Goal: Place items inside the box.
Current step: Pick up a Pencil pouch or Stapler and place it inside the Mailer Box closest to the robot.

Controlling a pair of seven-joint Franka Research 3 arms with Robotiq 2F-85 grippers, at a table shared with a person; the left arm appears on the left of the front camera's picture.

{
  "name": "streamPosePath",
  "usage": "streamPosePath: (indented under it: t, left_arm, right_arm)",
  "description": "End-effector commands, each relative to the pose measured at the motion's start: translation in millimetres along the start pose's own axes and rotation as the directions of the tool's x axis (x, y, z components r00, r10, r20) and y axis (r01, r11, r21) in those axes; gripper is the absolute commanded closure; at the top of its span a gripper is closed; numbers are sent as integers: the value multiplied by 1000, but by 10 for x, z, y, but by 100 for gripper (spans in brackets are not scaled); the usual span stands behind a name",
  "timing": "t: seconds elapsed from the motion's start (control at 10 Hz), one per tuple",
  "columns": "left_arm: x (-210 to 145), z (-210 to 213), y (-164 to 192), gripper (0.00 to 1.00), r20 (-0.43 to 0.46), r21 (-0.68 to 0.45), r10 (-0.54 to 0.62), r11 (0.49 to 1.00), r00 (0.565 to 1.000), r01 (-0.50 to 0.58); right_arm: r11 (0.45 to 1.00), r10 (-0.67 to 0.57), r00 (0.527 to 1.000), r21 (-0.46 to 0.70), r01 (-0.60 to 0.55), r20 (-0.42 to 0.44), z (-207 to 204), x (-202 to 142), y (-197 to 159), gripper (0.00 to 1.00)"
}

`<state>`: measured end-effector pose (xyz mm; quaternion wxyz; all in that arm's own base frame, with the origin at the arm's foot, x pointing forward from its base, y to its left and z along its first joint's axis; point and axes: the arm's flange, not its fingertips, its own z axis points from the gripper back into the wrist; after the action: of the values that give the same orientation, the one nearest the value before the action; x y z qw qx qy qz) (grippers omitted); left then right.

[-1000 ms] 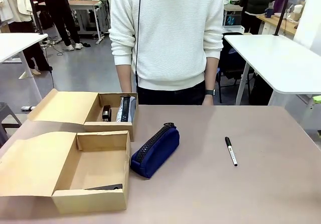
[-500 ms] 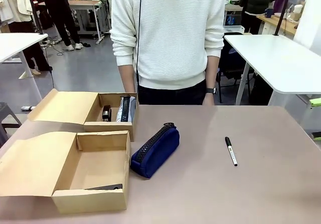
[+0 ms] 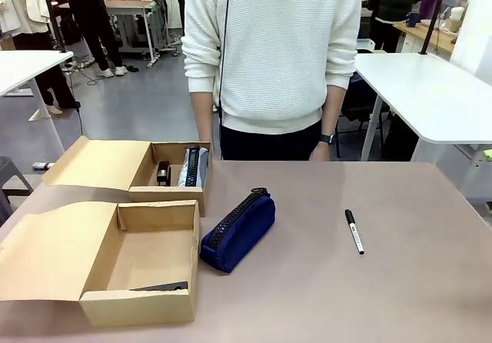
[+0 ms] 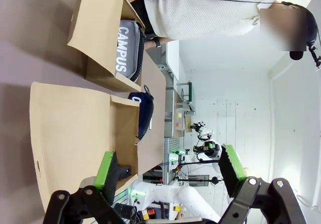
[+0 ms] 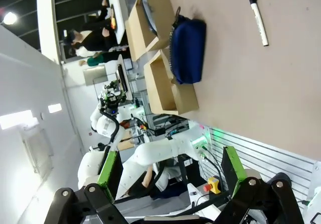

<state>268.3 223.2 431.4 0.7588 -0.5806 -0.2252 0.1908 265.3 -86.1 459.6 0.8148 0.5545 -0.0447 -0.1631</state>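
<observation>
In the front view, two open boxes sit along the left edge of the worktop (image 3: 369,297). The far box (image 3: 100,163) holds a stapler (image 3: 163,174) and the grey pouch (image 3: 194,166). The near box (image 3: 138,308) holds a second stapler (image 3: 157,287). The navy pouch (image 3: 238,231) lies just beside the near box, and the marker (image 3: 354,231) lies toward the right edge. We judge the packing partly done; next, the soft navy pouch needs a grasp across its body and a lift into the near box. Since the earlier frame the person (image 3: 269,51) at the far edge has shifted rightward, while the things lie unmoved.

In the left wrist view, the left end effector (image 4: 169,166) is spread and empty, looking over the boxes.

In the right wrist view, the right end effector (image 5: 168,169) is spread and empty, well apart from pouch and marker.
</observation>
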Motion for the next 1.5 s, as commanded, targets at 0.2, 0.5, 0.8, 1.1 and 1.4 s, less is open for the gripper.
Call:
streamPosePath:
  t: [0.2, 0.5, 0.8, 1.1, 1.4]
  left_arm:
    - [-6, 6, -6, 0, -1, -14, -18, 1000, 1000, 18]
    - [-6, 6, -6, 0, -1, -14, -18, 1000, 1000, 18]
    - [-6, 6, -6, 0, -1, -14, -18, 1000, 1000, 18]
    - [-6, 6, -6, 0, -1, -14, -18, 1000, 1000, 18]
    - [-6, 6, -6, 0, -1, -14, -18, 1000, 1000, 18]
  right_arm:
    - [999, 28, 1000, 20, -27, -1, 5, -3, 11, 0]
    - [995, 63, 998, -70, -64, -14, -173, 21, 191, 0]
    - [906, 275, 959, -315, -284, -74, -611, 309, 1073, 0]
    - [949, 254, 962, -219, -227, 102, 429, -282, 328, 0]
    - [963, 217, 965, -194, -187, 149, 528, -663, -143, 0]
